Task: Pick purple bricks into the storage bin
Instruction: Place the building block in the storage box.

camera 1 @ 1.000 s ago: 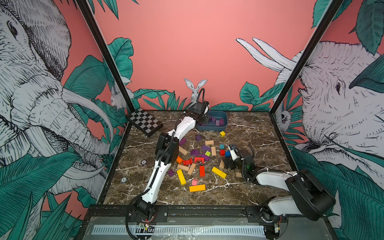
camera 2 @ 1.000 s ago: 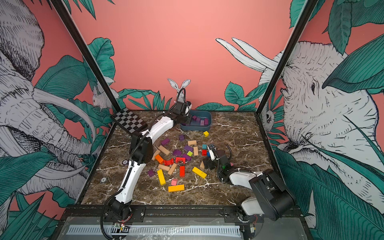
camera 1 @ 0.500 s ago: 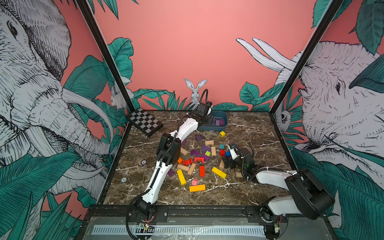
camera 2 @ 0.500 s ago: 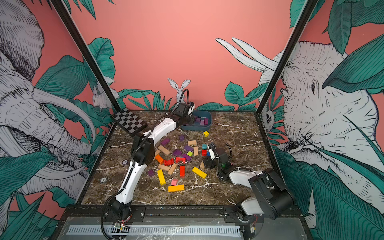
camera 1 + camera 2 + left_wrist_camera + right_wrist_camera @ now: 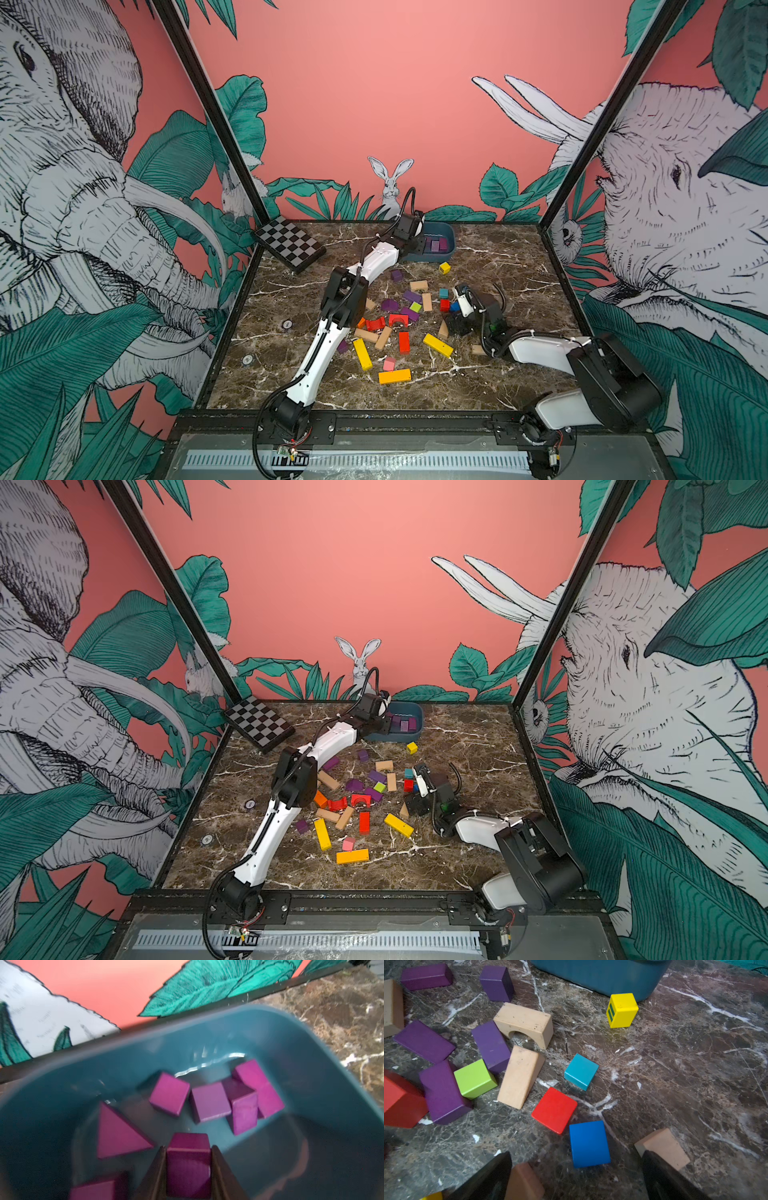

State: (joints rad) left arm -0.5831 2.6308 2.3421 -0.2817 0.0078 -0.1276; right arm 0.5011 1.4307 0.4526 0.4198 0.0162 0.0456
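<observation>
The dark blue storage bin (image 5: 448,246) (image 5: 418,726) (image 5: 207,1039) stands at the back of the marble table. My left gripper (image 5: 188,1148) (image 5: 419,246) hangs just over its floor, shut on a purple brick (image 5: 188,1167). Several purple bricks (image 5: 169,1094) lie in the bin, among them a triangular one (image 5: 118,1136). More purple bricks (image 5: 396,275) (image 5: 491,1046) lie loose in the pile at mid-table. My right gripper (image 5: 576,1155) (image 5: 457,318) is low at the pile's right edge, open and holding nothing.
A blue block (image 5: 588,1144), a red one (image 5: 554,1110) and a teal cube (image 5: 581,1071) lie just ahead of the right fingers, with tan blocks (image 5: 662,1147) beside them. A yellow cube (image 5: 444,267) sits by the bin. A checkerboard slab (image 5: 289,245) leans at back left.
My left arm has swung right, carrying the purple brick from beside the bin's left end to over its inside. The right arm has hardly moved.
</observation>
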